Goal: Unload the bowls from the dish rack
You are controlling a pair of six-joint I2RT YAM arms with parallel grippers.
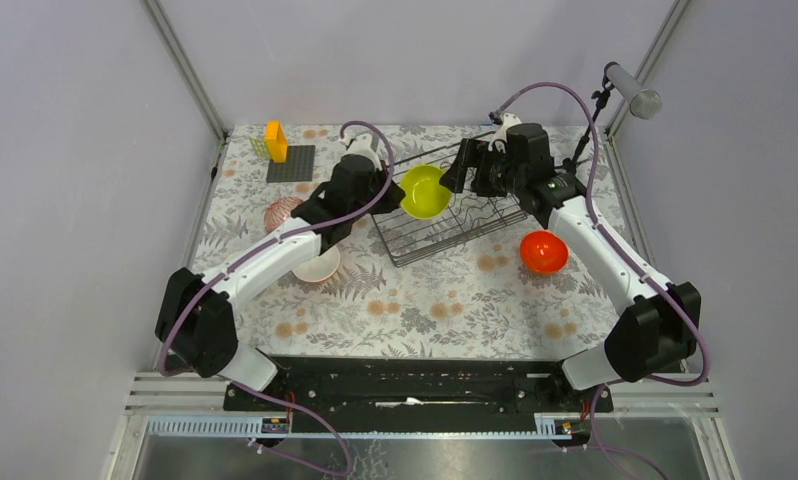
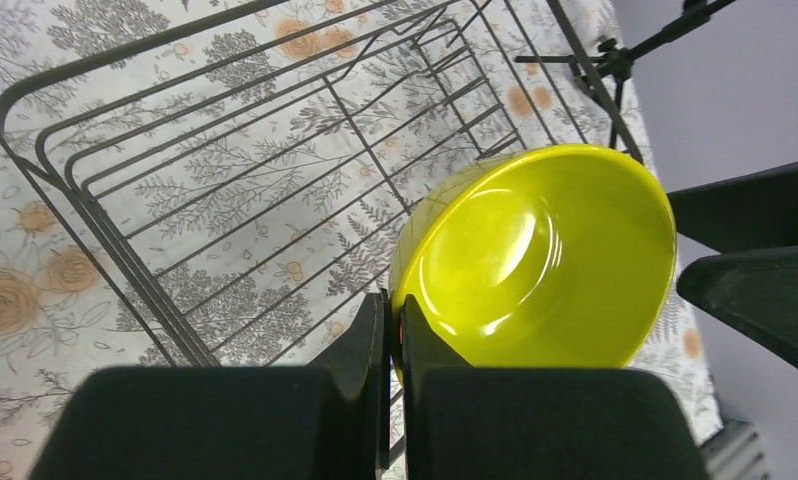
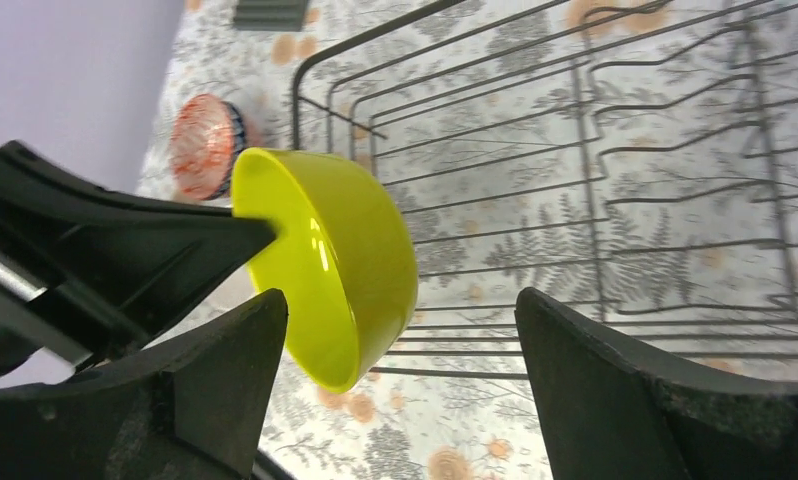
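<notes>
The left gripper was clenched on the rim of the yellow-green bowl, which stood tilted on edge over the left end of the dish rack. Whether it was clear of the wires could not be told. The right gripper hung over the rack just beside the bowl, jaws spread, grasping nothing. Outside the rack, an orange bowl sat to its right, and a pink-red patterned bowl and a pale bowl to its left. No other bowl showed among the wires, so the unloading looked nearly finished, with only this bowl left to set down beside the rack.
</notes>
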